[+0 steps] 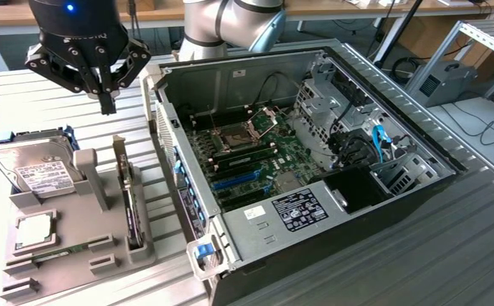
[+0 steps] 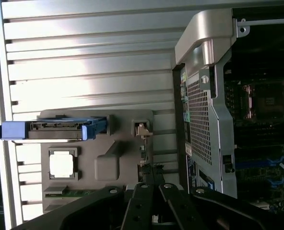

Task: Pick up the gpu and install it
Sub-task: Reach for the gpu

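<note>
Observed in the exterior view, clock positions read on that view.

1. The black multi-link robot gripper (image 1: pixel 108 108) hangs at eleven o'clock, above the ribbed metal table (image 1: pixel 417 255). Its fingers are pressed fully together and hold nothing.
2. The thin, flat black gpu (image 1: pixel 129 197) stands on edge in a slot of the grey moulded holder tray (image 1: pixel 102 255) at eight o'clock, with its silver bracket at the end towards the gripper. It is not in contact with the gripper, which sits above and beyond the tray's far end.
3. The silver hard drive with a white label (image 1: pixel 36 171) leans in the same tray at nine o'clock from the gpu.
4. The open black computer case (image 1: pixel 221 76) lies at centre, just beside the tray, with its green motherboard (image 1: pixel 264 159) exposed.
</note>
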{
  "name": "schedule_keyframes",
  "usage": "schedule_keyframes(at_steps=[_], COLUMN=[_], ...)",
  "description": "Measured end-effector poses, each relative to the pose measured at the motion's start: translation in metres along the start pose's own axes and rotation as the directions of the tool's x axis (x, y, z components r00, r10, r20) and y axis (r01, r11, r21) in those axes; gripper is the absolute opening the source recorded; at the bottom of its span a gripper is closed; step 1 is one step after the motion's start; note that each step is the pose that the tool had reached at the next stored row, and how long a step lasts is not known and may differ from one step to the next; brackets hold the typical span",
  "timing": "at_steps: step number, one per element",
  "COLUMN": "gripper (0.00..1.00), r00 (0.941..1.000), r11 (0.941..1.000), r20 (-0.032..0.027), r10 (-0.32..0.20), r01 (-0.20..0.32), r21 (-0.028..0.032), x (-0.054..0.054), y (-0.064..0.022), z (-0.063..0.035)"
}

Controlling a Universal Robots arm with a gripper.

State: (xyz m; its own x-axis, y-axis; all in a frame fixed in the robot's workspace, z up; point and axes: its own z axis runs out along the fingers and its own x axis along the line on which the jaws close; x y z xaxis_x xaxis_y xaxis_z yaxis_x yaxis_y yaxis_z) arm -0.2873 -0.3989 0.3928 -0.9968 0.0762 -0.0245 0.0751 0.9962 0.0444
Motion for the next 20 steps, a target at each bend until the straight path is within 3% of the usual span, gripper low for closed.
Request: schedule_keyframes(at_steps=[20], gripper=[0.11], r00=[1.0000], r11=[1.0000], r20=[0.0000], r10=[0.000], r01=[0.000], r21=[0.0001], x=[0.014], y=[-0.0011], z=[-0.0004])
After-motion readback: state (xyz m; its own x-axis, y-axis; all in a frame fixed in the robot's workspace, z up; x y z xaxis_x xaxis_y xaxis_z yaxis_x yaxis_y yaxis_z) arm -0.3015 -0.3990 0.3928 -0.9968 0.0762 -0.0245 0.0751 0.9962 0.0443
